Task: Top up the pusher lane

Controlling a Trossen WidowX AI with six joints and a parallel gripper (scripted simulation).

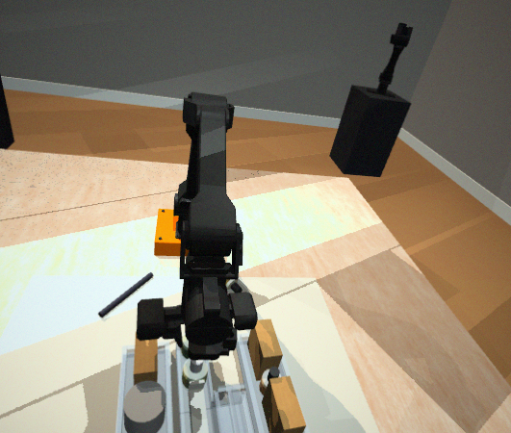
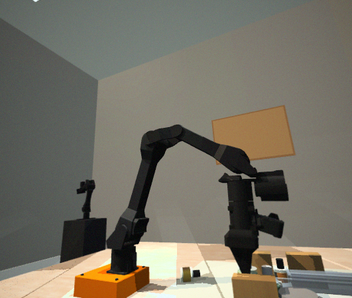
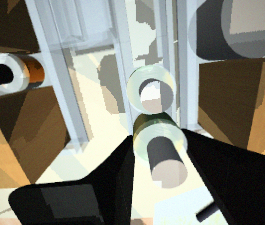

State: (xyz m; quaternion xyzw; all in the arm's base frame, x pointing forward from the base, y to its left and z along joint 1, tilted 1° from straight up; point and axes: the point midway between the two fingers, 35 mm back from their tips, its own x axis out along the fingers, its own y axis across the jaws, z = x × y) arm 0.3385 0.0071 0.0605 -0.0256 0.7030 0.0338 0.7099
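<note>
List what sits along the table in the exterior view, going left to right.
Orange base → yellow roll → small black cube → near brown block → gripper, shut on a jar hidden in this view → black-capped jar → far-right brown block.
</note>
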